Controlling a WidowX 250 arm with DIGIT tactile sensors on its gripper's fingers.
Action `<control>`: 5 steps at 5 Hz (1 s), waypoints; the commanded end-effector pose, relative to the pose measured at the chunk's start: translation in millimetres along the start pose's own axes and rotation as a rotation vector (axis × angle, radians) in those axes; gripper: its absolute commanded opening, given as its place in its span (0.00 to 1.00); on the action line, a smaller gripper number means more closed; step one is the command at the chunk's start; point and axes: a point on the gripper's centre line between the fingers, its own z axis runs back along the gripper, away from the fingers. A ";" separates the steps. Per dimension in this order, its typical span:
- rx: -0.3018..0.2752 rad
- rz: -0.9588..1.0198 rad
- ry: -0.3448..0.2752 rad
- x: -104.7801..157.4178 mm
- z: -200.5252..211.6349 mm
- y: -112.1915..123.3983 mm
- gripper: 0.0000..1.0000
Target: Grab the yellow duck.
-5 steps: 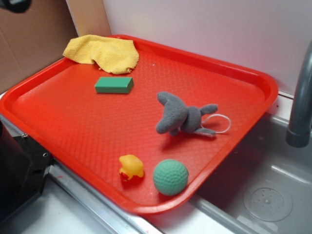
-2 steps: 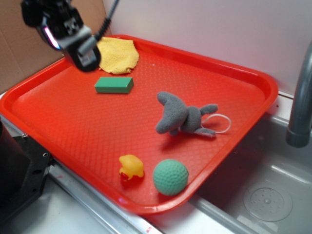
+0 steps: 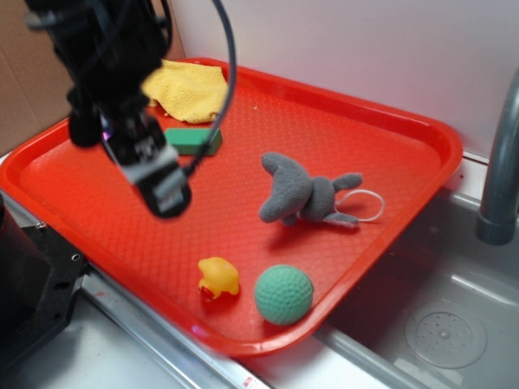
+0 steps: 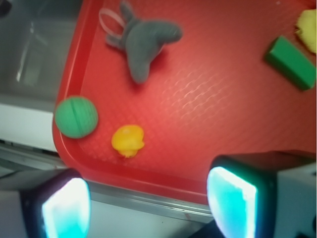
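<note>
- The yellow duck (image 3: 218, 277) (image 4: 128, 140) sits on the red tray (image 3: 405, 130) (image 4: 223, 124), near the tray's front rim.
- The green ball (image 3: 284, 294) (image 4: 76, 116) lies just beside the duck, apart from it.
- The gripper (image 3: 162, 188) (image 4: 148, 206) hangs above the tray, well apart from the duck, fingers (image 4: 233, 198) spread wide and holding nothing.
- The grey plush toy (image 3: 302, 194) (image 4: 143, 39) lies farther in on the tray than the duck.
- The green block (image 3: 195, 139) (image 4: 291, 63) and yellow cloth (image 3: 190, 87) lie toward the tray's far corner.

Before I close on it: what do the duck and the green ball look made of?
The duck looks like smooth, slightly glossy rubber or soft plastic, judging by its sheen and rounded moulded shape. The ball looks matte with a dimpled surface, probably foam or rubber; the pictures don't settle which.
</note>
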 end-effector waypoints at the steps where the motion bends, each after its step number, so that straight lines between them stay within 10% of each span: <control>1: 0.060 0.003 -0.001 6.0 -30.4 -0.9 1.00; 5: 0.097 -0.085 0.108 4.2 -93.6 -11.7 1.00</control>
